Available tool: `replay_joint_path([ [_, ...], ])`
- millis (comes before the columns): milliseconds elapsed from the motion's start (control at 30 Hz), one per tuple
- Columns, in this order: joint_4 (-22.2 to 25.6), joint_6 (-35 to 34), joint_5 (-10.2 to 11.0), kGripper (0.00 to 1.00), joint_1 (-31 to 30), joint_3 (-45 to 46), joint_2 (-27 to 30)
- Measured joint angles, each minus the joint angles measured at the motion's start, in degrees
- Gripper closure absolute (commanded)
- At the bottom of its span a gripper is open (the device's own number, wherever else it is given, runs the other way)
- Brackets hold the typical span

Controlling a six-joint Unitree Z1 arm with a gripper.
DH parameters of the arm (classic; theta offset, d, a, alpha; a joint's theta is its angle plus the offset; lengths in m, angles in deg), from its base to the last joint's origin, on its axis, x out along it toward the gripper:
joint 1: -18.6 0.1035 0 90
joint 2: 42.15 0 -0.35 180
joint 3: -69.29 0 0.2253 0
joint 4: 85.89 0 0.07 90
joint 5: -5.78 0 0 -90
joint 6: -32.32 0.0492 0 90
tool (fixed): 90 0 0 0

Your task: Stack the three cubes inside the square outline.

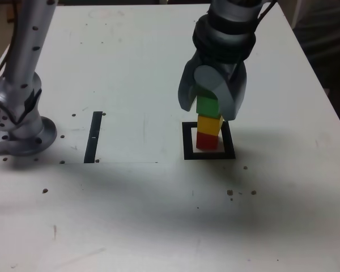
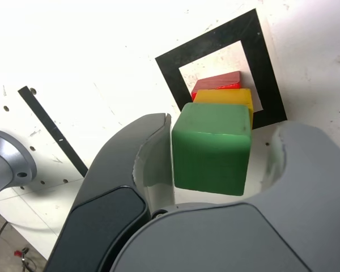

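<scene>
My fingers (image 2: 323,175) stand parted around the green cube (image 2: 211,150), gripping nothing; it looks light, rigid, slightly slick, best held squarely by opposite side faces.

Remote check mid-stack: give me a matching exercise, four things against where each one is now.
Things:
1. Red cube
2. Yellow cube
3. Green cube
4. Narrow black strip

Places:
A. At the top of the stack, between the gripper's jaws
B. Inside the square outline, at the bottom of the stack
C. Apart from the stack, on the exterior view's left
D. In the middle of the stack

Pairs: 1-B, 2-D, 3-A, 4-C
</scene>
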Motion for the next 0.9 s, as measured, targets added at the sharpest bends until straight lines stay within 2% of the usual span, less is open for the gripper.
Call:
replay_joint_path([
  [200, -0.32, -0.34, 0.74, 0.00, 0.03, 2.07, 3.39],
  [433, -0.35, -2.84, 2.29, 0.00, 0.04, 8.03, 12.45],
  [700, -1.26, -10.36, 2.91, 0.00, 0.04, 21.57, 23.62],
  [800, -2.69, -13.36, 2.64, 0.00, 0.05, 27.51, 26.73],
  [867, -4.22, -14.42, 1.82, 0.00, 0.08, 30.33, 28.25],
  [900, -6.17, -15.50, 0.71, 0.00, 0.10, 32.32, 29.40],
])
